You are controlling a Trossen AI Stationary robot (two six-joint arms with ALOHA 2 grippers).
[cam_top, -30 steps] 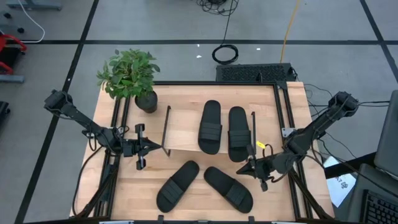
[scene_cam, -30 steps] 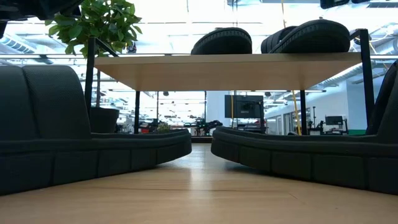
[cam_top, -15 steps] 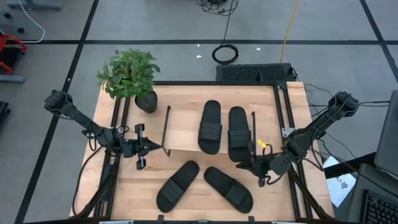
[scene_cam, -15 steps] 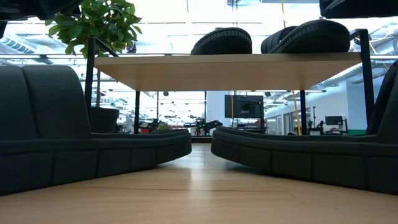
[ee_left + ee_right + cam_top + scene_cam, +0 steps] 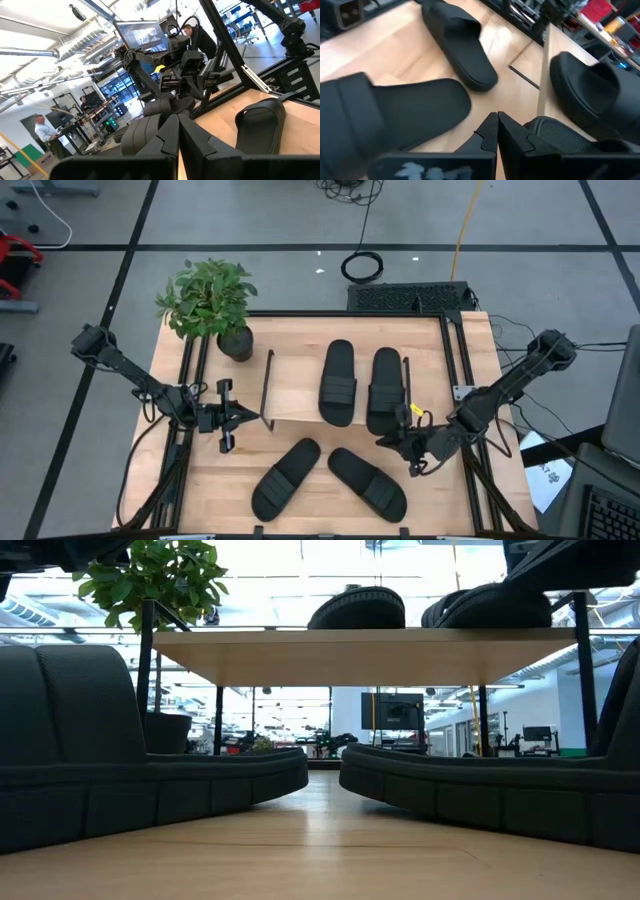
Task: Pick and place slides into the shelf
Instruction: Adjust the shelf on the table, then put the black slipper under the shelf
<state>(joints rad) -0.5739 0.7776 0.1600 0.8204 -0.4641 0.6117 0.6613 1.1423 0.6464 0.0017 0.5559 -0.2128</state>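
Two slides [image 5: 338, 383] lie on the shelf [image 5: 296, 393], two on the tabletop [image 5: 215, 480]; the nearer tabletop slide [image 5: 367, 481], long axis oblique, lies just before the right gripper [image 5: 384, 442], jaws closed, empty; the left gripper [image 5: 258, 417], likewise closed, waits farther off.

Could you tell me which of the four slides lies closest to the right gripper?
The right-hand slide on the shelf: the right gripper sits at its near end; the others lie farther off.
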